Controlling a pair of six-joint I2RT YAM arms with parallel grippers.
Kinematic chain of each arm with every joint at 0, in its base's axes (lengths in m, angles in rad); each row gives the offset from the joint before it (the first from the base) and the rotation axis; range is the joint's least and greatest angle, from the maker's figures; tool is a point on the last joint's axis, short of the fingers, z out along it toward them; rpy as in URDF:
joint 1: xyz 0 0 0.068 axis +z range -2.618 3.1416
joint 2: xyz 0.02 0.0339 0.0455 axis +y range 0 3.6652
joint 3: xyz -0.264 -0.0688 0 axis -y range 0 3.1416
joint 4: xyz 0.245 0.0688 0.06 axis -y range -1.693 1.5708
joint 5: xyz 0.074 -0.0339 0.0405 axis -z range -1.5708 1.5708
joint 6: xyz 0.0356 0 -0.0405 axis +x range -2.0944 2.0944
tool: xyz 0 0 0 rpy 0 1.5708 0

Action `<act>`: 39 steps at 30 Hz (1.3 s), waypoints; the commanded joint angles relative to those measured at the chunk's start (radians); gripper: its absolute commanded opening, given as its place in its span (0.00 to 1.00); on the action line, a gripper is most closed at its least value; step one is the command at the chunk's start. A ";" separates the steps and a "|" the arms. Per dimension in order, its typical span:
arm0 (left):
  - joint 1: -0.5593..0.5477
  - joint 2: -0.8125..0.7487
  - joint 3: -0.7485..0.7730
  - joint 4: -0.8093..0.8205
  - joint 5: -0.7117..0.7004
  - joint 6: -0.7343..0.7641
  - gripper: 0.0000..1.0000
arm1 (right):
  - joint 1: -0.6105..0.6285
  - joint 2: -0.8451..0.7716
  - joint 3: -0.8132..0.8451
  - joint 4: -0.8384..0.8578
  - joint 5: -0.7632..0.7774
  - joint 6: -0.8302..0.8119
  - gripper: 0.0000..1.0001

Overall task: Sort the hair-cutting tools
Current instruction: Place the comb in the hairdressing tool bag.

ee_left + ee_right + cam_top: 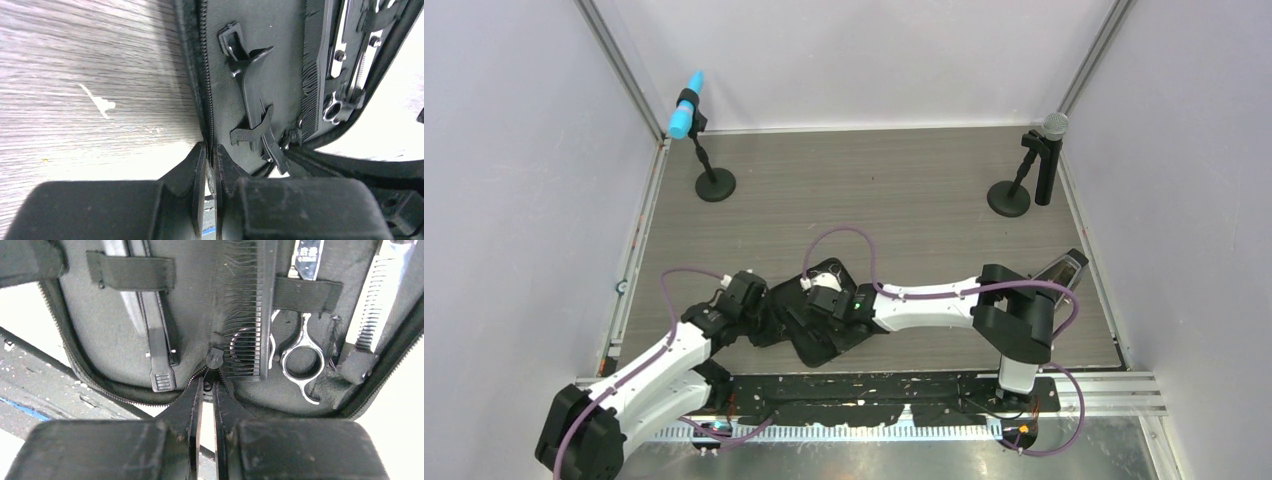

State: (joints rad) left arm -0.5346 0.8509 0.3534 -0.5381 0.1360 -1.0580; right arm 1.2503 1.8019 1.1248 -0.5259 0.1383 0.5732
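- Right wrist view: right gripper (207, 385) pinched almost shut on the rim of the open zip case (95, 325), just below the zip pull (214, 360).
- Tucked inside the case: black clip (160, 355) under an elastic strap (130, 272), black comb (247, 315) beside it, silver scissors (300, 360), then toothed scissors (375, 305) furthest right.
- Left wrist view: left gripper (210, 150) clamped on the case's zipped edge, above the wooden table (75, 75).
- Top view: both grippers meeting at the case near the table's front edge; two microphones (689, 110) well apart at the back.
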 commanded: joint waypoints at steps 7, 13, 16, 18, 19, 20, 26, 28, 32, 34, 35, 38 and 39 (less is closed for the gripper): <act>0.006 -0.162 -0.064 -0.120 -0.238 -0.119 0.00 | 0.115 -0.011 -0.120 -0.090 -0.121 0.056 0.05; 0.005 -0.177 -0.076 -0.123 -0.246 -0.133 0.00 | 0.142 -0.049 -0.146 -0.074 -0.181 0.066 0.05; 0.005 -0.178 -0.076 -0.120 -0.248 -0.132 0.00 | 0.151 -0.070 -0.165 -0.074 -0.188 0.070 0.05; 0.006 -0.177 -0.072 -0.114 -0.242 -0.123 0.00 | 0.156 -0.086 -0.180 -0.071 -0.181 0.076 0.05; 0.005 -0.177 -0.069 -0.113 -0.239 -0.119 0.00 | 0.157 -0.102 -0.186 -0.068 -0.173 0.079 0.05; 0.005 -0.176 -0.064 -0.113 -0.238 -0.114 0.00 | 0.158 -0.110 -0.189 -0.067 -0.154 0.083 0.05; 0.005 -0.163 -0.042 -0.116 -0.222 -0.082 0.00 | 0.155 -0.174 -0.136 -0.071 0.006 0.073 0.25; 0.005 -0.159 -0.041 -0.111 -0.211 -0.079 0.00 | 0.153 -0.182 -0.096 -0.062 0.055 0.073 0.26; 0.005 -0.164 -0.039 -0.109 -0.201 -0.072 0.00 | 0.136 -0.169 -0.036 -0.048 0.119 0.072 0.31; 0.005 -0.167 -0.040 -0.111 -0.198 -0.067 0.00 | 0.126 -0.151 -0.009 -0.036 0.135 0.069 0.31; 0.005 -0.168 -0.039 -0.113 -0.196 -0.065 0.00 | 0.124 -0.147 -0.002 -0.029 0.136 0.068 0.31; 0.005 -0.167 -0.039 -0.109 -0.192 -0.063 0.00 | 0.119 -0.116 0.036 -0.005 0.123 0.056 0.31; 0.005 -0.165 -0.039 -0.109 -0.189 -0.064 0.00 | 0.118 -0.107 0.045 -0.004 0.116 0.051 0.31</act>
State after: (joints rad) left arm -0.5362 0.6834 0.2897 -0.6216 -0.0292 -1.1439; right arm 1.3762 1.6638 1.1038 -0.5625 0.2214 0.6384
